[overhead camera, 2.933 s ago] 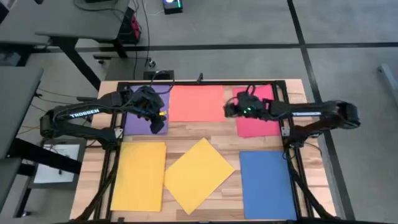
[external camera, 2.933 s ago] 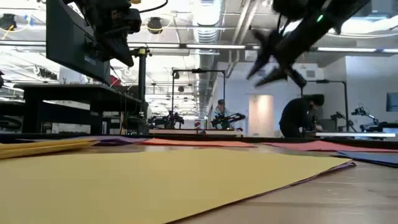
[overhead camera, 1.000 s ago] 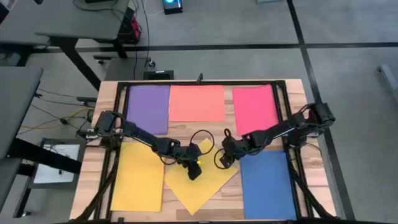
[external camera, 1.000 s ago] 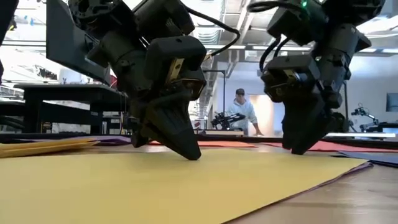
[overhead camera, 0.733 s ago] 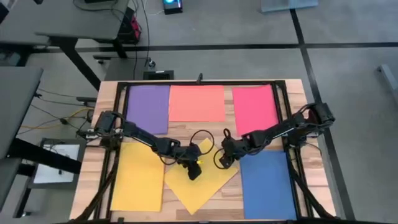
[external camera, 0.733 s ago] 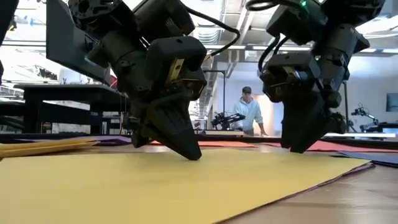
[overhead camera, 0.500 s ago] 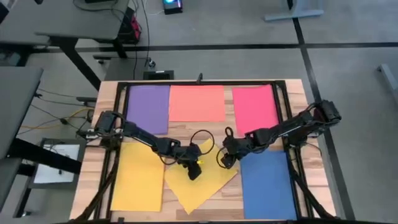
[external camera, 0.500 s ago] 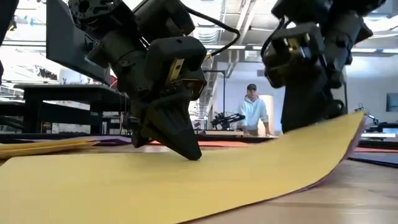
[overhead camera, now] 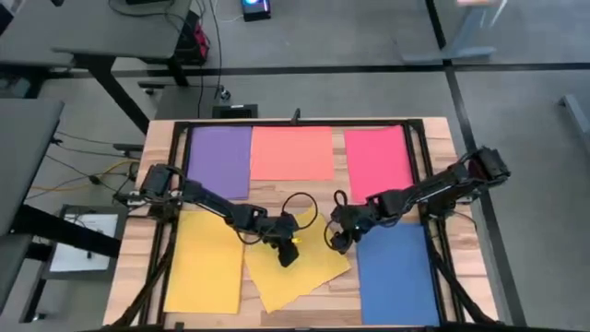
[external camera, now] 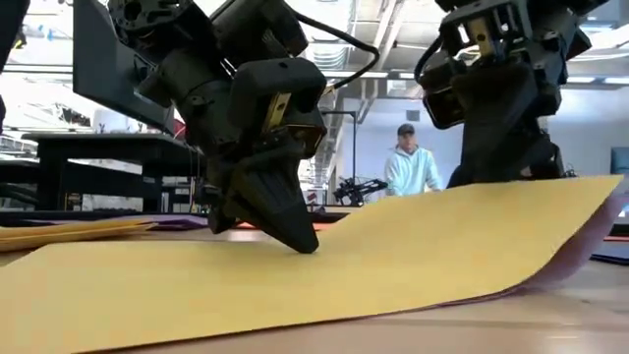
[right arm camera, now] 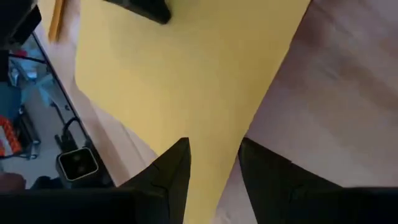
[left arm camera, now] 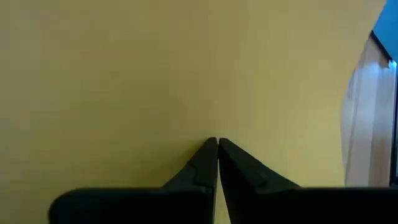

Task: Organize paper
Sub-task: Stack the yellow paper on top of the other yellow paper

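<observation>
Lifting off the table, yellow sheet (overhead camera: pixel 297 267) corner between right end effector (overhead camera: pixel 337 242) fingers.

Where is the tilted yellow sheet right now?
High view: the tilted yellow sheet lies front-centre between the straight yellow sheet and blue sheet, its right corner lifted by the right gripper.

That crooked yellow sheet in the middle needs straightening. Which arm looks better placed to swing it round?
Probably the right. The right gripper has the tilted yellow sheet by its lifted corner, while the left gripper, fingers together, presses down mid-sheet like a pivot.
</observation>
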